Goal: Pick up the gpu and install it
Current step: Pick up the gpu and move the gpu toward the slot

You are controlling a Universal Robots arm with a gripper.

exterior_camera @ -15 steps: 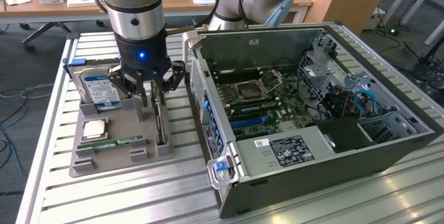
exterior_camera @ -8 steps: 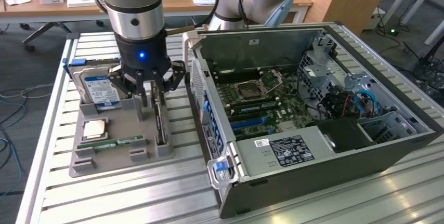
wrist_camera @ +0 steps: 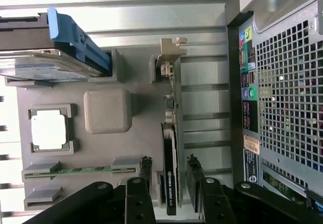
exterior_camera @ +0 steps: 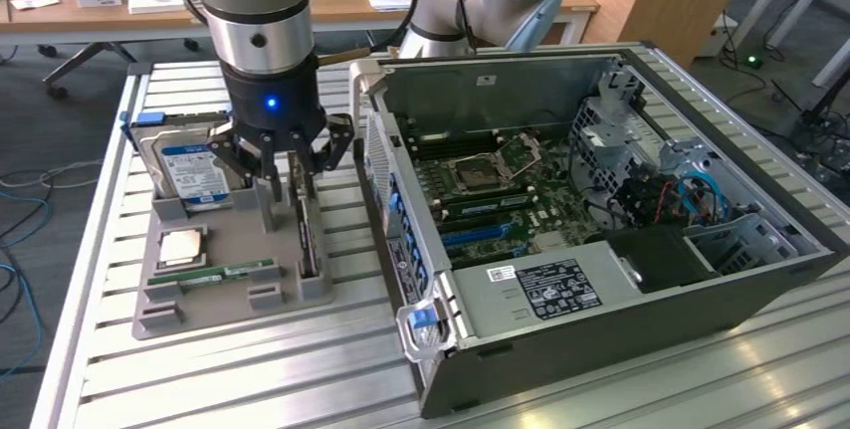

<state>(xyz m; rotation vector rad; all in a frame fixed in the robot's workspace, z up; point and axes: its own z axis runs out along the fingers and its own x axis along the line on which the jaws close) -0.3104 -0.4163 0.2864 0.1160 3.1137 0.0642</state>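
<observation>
Dark board with a pale metal bracket at one end, the gpu [exterior_camera: 309, 245] stands on its long edge in a slot of the grey holder [exterior_camera: 233, 235], left of centre in the exterior view. Propping it upright leaves both flat faces free, which looks like the reason for the slot: a claw can straddle the thin card from above rather than pry it off a flat surface.

The gripper [wrist_camera: 169, 161] hangs right over it with its jaws part open and nothing grasped. In the wrist view its fingers [wrist_camera: 194, 176] sit one on each side of the card, and a narrow gap shows at both faces, so the card rests in the holder untouched.

Other parts share the holder, each in a seat of its own shape. A hard drive [exterior_camera: 193, 170] with a blue-white label stands upright toward the exterior view's left. A processor [exterior_camera: 179, 247] lies flat in a square recess, and a green memory stick [exterior_camera: 213, 276] sits in a groove nearer the camera.

Just beside the holder, toward the exterior view's right, the computer case [exterior_camera: 638, 320] lies on its side with the panel off. Its motherboard [exterior_camera: 492, 190] faces up, probably so the slots can be reached from above. Everything rests on a table [exterior_camera: 199, 379] of aluminium slats.
</observation>
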